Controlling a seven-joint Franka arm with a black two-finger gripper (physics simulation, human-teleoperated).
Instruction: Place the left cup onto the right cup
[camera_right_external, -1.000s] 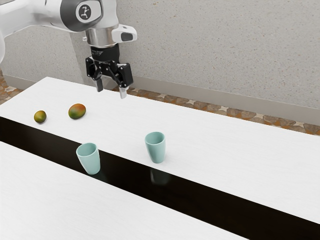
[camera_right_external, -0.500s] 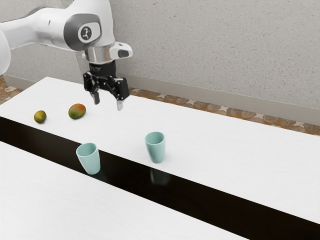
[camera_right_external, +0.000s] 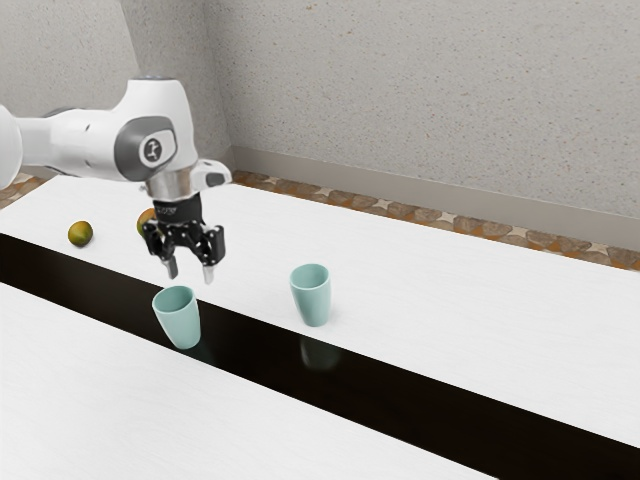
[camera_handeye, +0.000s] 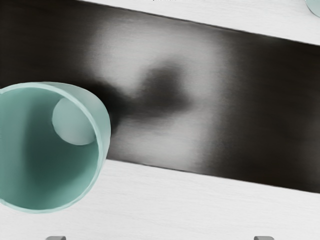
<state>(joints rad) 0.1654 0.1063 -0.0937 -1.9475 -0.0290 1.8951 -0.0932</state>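
Note:
Two pale teal cups stand upright, the left one on the table's black stripe and the right one on the white just behind it. The left cup (camera_right_external: 178, 316) is at the exterior view's left, and the right cup (camera_right_external: 311, 294) stands apart from it toward the exterior view's right. My gripper (camera_right_external: 190, 270) hangs open just above and slightly behind the left cup's rim, with nothing between its fingers. The wrist view looks down into the left cup (camera_handeye: 47, 147), which sits off to one side of the hand. A sliver of the right cup (camera_handeye: 315, 6) shows at that view's corner.
Two mangoes lie on the white table at the exterior view's left: one (camera_right_external: 81, 233) in the open, the other (camera_right_external: 146, 220) partly behind my arm. The black stripe (camera_right_external: 420, 400) runs diagonally across the white table (camera_right_external: 480, 290). A grey wall stands behind.
My arm has come down and toward the exterior view's left, from high above the table's back to just over the left cup. The fingers stay open. Neither cup has moved.

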